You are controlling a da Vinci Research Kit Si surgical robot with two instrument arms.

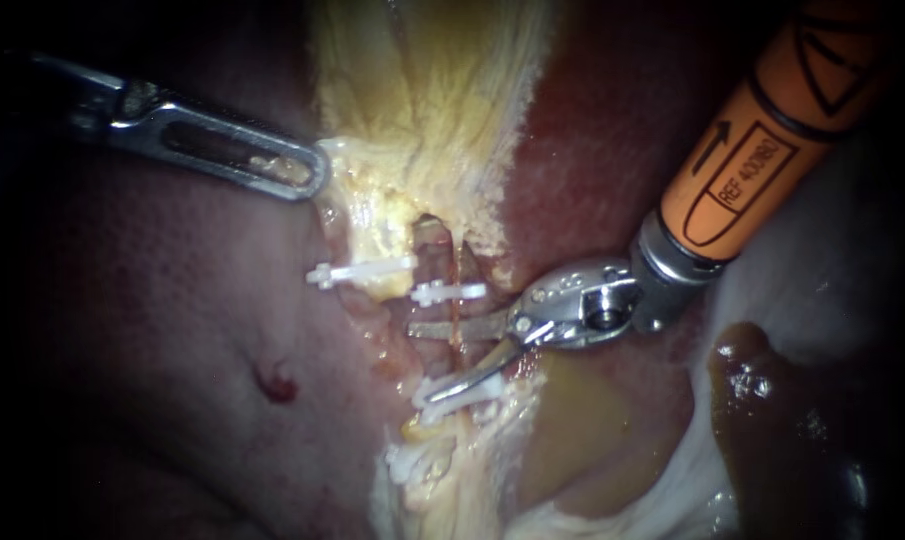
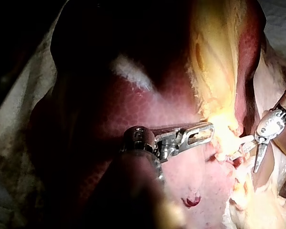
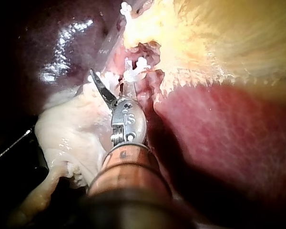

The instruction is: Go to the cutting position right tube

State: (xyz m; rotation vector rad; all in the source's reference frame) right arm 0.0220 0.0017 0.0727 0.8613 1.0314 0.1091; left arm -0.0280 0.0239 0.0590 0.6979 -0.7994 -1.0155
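Endoscope shows both of right instrument's (image 1: pixel 420 362) spread blades; right wrist, too.

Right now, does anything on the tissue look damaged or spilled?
Yes. A small red spot, like a nick, marks the liver left of the white clips, and yellow-brown fluid lies pooled below the right instrument.

Right tube (image 1: pixel 456 262), thin reddish strand, upright, white clip (image 1: pixel 450 292) across it, more clips (image 1: pixel 462 395) lower
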